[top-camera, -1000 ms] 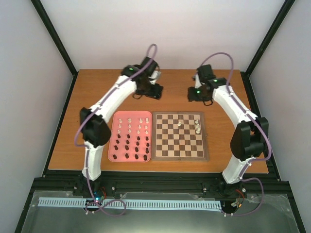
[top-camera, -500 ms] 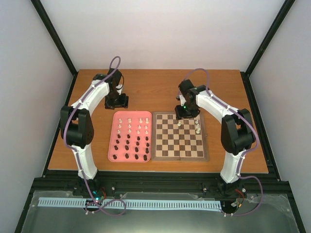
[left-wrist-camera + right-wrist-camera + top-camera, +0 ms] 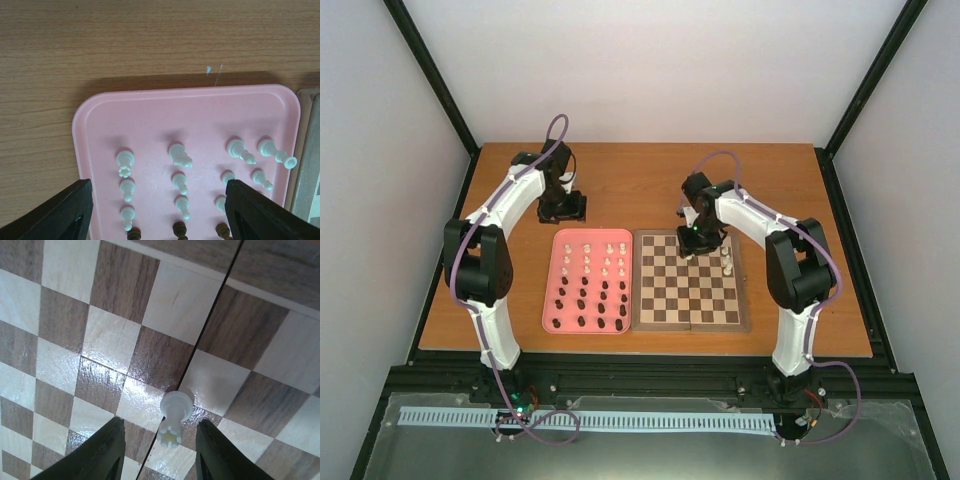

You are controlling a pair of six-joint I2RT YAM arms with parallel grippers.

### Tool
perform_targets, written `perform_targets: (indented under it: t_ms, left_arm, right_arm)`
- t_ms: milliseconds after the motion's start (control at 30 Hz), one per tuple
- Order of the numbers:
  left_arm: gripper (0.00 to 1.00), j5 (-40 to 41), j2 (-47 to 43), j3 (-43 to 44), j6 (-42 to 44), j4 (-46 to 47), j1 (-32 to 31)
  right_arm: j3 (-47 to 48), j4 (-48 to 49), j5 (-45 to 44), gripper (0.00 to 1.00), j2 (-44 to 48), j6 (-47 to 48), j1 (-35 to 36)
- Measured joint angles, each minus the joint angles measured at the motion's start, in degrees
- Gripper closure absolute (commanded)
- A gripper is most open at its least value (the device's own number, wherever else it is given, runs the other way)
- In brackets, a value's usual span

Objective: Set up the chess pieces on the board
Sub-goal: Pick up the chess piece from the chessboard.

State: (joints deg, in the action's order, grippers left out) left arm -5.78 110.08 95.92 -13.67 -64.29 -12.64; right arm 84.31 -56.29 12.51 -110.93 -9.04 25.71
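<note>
My right arm has dropped from above the far tabletop (image 3: 640, 180) to the chessboard's (image 3: 665, 300) far edge. The right claw (image 3: 160, 426) now hangs open astride a white piece with a notched crown (image 3: 175, 412), and neither finger seems to touch it. That piece stands on the centre fold (image 3: 206, 325), not inside a square, so I judge it needs re-seating. The squares around it are bare. The left claw (image 3: 160, 205), also open, has come to the pink tray's (image 3: 100, 130) far rim, above the white pieces (image 3: 180, 155).

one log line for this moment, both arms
left gripper: open, by pink tray | right gripper: open, straddling white piece on board
</note>
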Motion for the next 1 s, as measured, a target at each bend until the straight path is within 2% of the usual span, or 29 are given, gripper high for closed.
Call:
perform_targets:
  t_ms: [167,500,700,1000]
  left_arm:
    - [0.19,0.0,0.0,0.0,0.0,0.0,0.0]
    - [0.19,0.0,0.0,0.0,0.0,0.0,0.0]
    - [0.19,0.0,0.0,0.0,0.0,0.0,0.0]
    - [0.19,0.0,0.0,0.0,0.0,0.0,0.0]
  right_arm:
    - [-0.2,-0.2,0.2,0.69,-1.2,0.1,0.2]
    - [0.4,-1.0,-1.2,0.91,-1.9,0.4,0.3]
    - [1.2,-1.4,-2.9,0.95,-1.9,0.5,0.3]
    - [6.1,-2.6,-5.8,0.95,-1.9,0.9,-0.5]
